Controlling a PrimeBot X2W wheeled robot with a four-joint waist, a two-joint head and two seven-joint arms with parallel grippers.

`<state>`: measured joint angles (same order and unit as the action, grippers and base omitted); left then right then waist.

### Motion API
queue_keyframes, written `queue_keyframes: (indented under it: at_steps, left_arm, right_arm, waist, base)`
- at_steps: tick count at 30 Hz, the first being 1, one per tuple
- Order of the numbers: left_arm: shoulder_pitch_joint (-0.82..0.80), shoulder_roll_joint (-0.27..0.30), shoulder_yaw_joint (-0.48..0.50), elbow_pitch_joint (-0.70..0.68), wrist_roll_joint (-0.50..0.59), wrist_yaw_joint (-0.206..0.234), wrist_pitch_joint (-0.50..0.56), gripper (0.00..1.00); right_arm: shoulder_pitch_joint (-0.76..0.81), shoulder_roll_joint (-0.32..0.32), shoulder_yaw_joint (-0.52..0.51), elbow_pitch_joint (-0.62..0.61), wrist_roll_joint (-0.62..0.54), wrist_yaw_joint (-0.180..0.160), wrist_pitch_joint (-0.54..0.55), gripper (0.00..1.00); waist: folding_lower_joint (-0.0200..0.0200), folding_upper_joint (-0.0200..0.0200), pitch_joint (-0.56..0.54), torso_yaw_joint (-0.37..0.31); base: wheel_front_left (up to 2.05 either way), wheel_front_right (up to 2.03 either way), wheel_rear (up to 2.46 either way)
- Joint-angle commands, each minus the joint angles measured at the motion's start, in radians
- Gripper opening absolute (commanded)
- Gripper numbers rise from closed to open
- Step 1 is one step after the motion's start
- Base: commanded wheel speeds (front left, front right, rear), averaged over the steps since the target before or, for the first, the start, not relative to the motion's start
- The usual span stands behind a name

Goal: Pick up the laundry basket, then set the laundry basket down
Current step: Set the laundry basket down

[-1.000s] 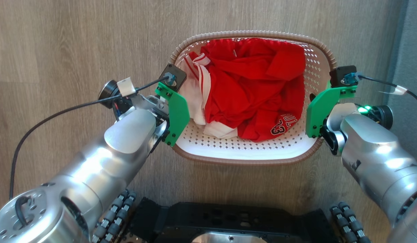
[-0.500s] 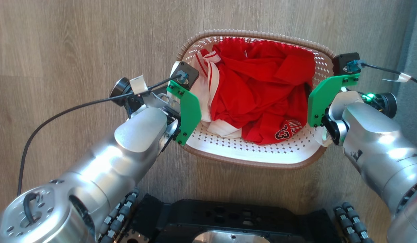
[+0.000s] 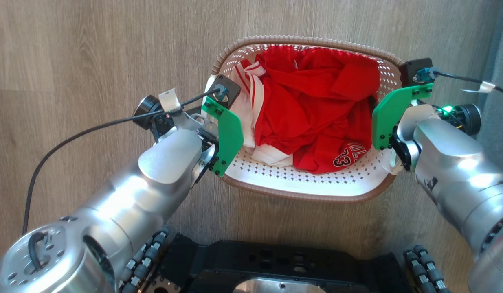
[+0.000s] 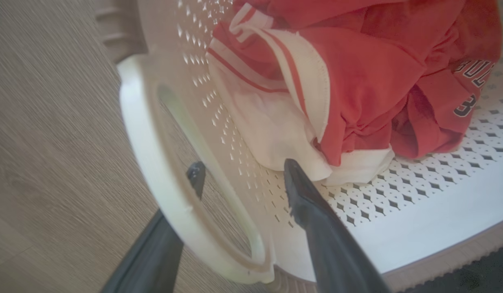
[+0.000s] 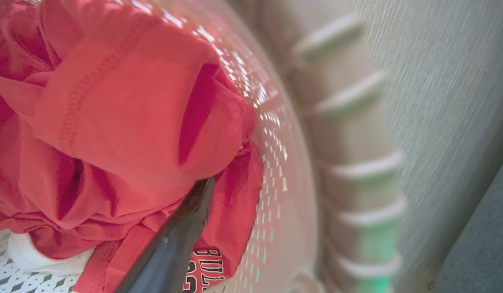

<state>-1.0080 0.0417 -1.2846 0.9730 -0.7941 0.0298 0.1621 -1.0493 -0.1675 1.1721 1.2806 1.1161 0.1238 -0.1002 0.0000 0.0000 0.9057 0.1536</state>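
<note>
Two grippers: I have one at each short side of the laundry basket [image 3: 300,187], the left gripper [image 4: 243,173] and the right gripper [image 3: 394,140].
Basket spot: it looks to sit flat on the wood floor [image 3: 92,61], right in front of my robot, with red clothes [image 3: 312,106] inside. I think the setting down is done.
Left gripper: its fingers are wide apart. One is outside, seen through the hole of the white handle [image 4: 149,162]. The other is inside the basket, near a white cloth [image 4: 275,138]. Neither one looks to be pressing.
Right gripper: I see one dark finger [image 5: 182,228] inside the basket, lying against the red clothes. The other finger is hidden, but this gripper is wide open.
Step now: I think it is letting go and getting my arms away.
How to do it well: I would pull both grippers back along their fingers first, slowly, and only then swing the arms out. Going sideways first could hook a handle and drag or tip the basket.
Watch out: the inside fingers are close to cloth. If cloth rises with a finger, I would stop and go back down a little.
Check: the basket should not move at all while I leave.
</note>
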Motion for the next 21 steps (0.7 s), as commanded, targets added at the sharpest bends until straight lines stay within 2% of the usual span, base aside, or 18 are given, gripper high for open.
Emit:
queue_keyframes:
  at_steps: [1,12,21]
  left_arm:
    - [0.012,0.009,0.004,-0.019,-0.001,0.002,0.004,1.00]
    - [0.015,0.009,0.004,-0.018,-0.007,0.009,0.001,1.00]
    - [0.041,0.009,0.004,0.004,-0.015,0.005,-0.002,1.00]
  right_arm:
    - [0.037,0.007,0.013,-0.004,-0.008,0.007,-0.011,1.00]
    - [0.024,-0.006,0.020,-0.005,-0.006,0.007,-0.016,1.00]
    - [0.044,0.003,0.024,0.001,-0.004,0.007,-0.010,1.00]
  waist:
    - [0.0000,0.0000,-0.001,0.001]
    - [0.0000,0.0000,-0.015,0.009]
    - [0.0000,0.0000,-0.082,0.004]
  base:
    - [0.00,0.00,0.00]
    - [0.00,0.00,0.00]
    - [0.00,0.00,0.00]
